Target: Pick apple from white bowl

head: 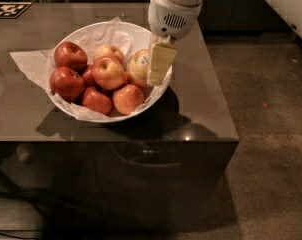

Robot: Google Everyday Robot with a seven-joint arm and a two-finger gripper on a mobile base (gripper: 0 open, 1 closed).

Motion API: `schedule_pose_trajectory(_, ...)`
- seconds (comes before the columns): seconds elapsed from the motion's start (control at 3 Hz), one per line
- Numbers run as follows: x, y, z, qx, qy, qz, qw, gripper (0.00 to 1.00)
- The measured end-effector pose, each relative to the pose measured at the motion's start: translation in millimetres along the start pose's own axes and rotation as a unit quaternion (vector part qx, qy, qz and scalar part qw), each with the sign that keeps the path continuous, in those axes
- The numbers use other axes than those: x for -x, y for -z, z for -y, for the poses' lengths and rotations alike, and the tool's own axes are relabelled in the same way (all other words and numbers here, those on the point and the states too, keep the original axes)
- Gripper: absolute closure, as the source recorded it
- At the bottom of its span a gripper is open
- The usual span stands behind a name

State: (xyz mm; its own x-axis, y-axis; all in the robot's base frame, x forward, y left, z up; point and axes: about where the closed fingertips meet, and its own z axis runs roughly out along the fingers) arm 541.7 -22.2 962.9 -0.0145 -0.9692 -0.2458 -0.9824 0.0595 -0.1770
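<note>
The white bowl (122, 115), lined with crumpled white paper (28, 64), stands on a dark glossy table (201, 104) and holds several apples. The yellow-green apple (136, 69) with a small sticker sits at the bowl's right rim, slightly raised above the others. My gripper (151, 74) comes down from above at the bowl's right edge. One cream finger (160, 64) presses on the apple's right side; the other finger is hidden behind the apple. Dark red apples (70, 55) fill the left of the bowl, and a yellow-red apple (108, 72) lies in the middle.
The table's right edge is close to the bowl, with bare floor (271, 134) beyond it. A black-and-white marker tag (8, 9) lies at the table's far left corner. The front edge of the table runs just below the bowl.
</note>
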Motion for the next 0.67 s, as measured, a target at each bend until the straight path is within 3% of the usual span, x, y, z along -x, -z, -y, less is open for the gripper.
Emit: schedule_pose_trajectory(0.67, 5.7, 25.4, 5.2, -0.020, 0.010, 0.016, 0.9996, 1.00)
